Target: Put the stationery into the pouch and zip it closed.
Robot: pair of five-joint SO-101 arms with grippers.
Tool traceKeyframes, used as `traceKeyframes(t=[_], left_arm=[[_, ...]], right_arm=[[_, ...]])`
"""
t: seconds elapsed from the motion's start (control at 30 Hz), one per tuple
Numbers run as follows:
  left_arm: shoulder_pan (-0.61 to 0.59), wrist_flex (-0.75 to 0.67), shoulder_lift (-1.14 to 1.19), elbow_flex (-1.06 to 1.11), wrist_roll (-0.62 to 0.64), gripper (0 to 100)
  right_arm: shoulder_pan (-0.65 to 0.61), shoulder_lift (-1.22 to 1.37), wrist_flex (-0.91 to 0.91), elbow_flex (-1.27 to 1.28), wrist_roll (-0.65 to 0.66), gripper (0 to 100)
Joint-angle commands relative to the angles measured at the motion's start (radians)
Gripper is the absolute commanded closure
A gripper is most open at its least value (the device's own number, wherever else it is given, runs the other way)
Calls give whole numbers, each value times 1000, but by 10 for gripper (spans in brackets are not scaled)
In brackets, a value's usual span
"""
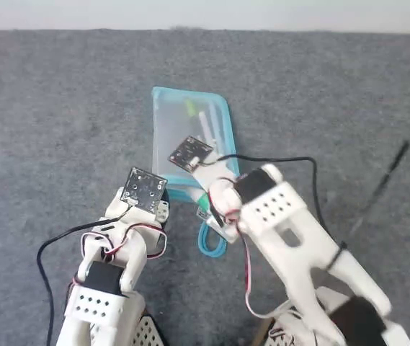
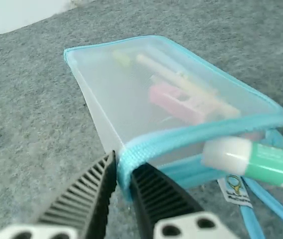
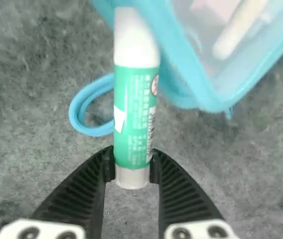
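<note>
glue stick [image 3: 134, 112] at pouch [image 2: 146, 99] edge, left gripper [image 2: 123, 181] pinching corner

Pouch [image 2: 131, 89]: translucent, teal zip edge, lying flat on the grey felt table [image 2: 27, 124].
Contents, blurred through the wall: pink item [image 2: 178, 102], pale pen [image 2: 181, 79].
Left gripper [image 2: 124, 168]: black ribbed fingers [image 2: 89, 194] pinched onto the pouch's near zip corner.
Glue stick [image 2: 253, 159]: green and white, against the zip edge, white end toward the gripper.
Teal strap [image 2: 260, 204] and tag [image 2: 235, 188]: just beside the glue stick.

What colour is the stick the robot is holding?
The stick is green with white ends, clearest in the right wrist view.
</note>
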Motion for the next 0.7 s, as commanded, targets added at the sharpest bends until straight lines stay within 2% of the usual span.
traceKeyframes(t=[0.0,0.2,0.43,0.5,0.67], left_arm=[[11,-21,-5,-64,8,988],[11,-18,-5,-62,8,988],[11,-18,-5,-58,8,988],[11,-18,-5,-58,8,988],[11,-18,-5,-58,6,988]], right_arm=[[-7,48,1,-137,-60,992],[-5,151,-18,-279,-173,991],[-12,202,-196,-290,-189,987],[-13,206,-222,-288,-192,952],[-12,197,-248,-282,-261,765]])
